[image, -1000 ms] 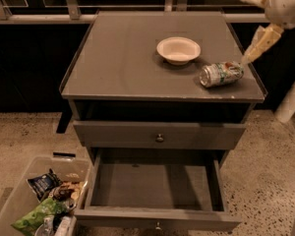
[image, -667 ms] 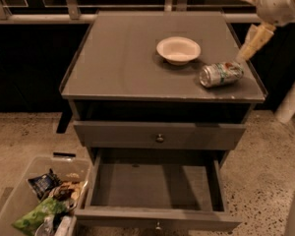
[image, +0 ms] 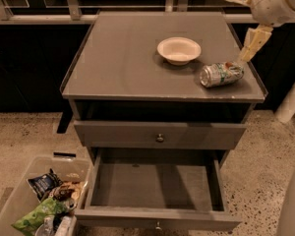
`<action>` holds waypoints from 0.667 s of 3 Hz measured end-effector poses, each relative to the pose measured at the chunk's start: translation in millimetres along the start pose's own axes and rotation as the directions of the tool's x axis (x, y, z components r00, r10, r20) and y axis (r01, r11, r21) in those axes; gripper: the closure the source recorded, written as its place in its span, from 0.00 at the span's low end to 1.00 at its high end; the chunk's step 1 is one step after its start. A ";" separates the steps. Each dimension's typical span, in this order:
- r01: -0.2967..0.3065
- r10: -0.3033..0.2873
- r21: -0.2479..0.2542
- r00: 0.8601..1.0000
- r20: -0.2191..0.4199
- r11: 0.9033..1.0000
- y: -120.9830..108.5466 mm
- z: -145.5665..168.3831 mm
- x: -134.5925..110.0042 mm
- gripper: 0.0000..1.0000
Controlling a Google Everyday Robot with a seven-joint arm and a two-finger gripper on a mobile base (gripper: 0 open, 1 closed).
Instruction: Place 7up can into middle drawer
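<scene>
Speckled floor [image: 34, 132] fronts the scene, with a clear bin [image: 35, 165] of snack packets [image: 44, 210] sitting off the desk's near left corner. Below the desk's [image: 123, 53] near edge, you see the middle drawer [image: 152, 186] pulled out beneath a closed drawer front [image: 137, 134]. On top, the 7up can [image: 221, 74] lies on its side close to the right edge, nearer than the white bowl [image: 179, 49]. Your gripper [image: 237, 28] hangs by the far right corner, fingers spread wide and grasping nothing, the lower fingertip [image: 246, 50] just beside the can's far end.
</scene>
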State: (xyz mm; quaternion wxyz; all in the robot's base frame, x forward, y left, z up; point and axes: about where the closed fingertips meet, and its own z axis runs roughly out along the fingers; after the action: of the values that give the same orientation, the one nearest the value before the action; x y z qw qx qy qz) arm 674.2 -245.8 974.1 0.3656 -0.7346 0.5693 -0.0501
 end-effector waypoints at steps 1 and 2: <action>0.188 -0.196 -0.082 0.976 -0.097 0.979 2.0 17.8 -10.6 0.00; 0.204 -0.216 -0.105 0.969 -0.119 0.973 6.5 21.9 -3.7 0.00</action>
State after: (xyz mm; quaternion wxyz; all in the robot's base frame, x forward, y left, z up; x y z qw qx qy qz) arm 678.4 -232.6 955.6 0.2863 -0.8022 0.5123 -0.1098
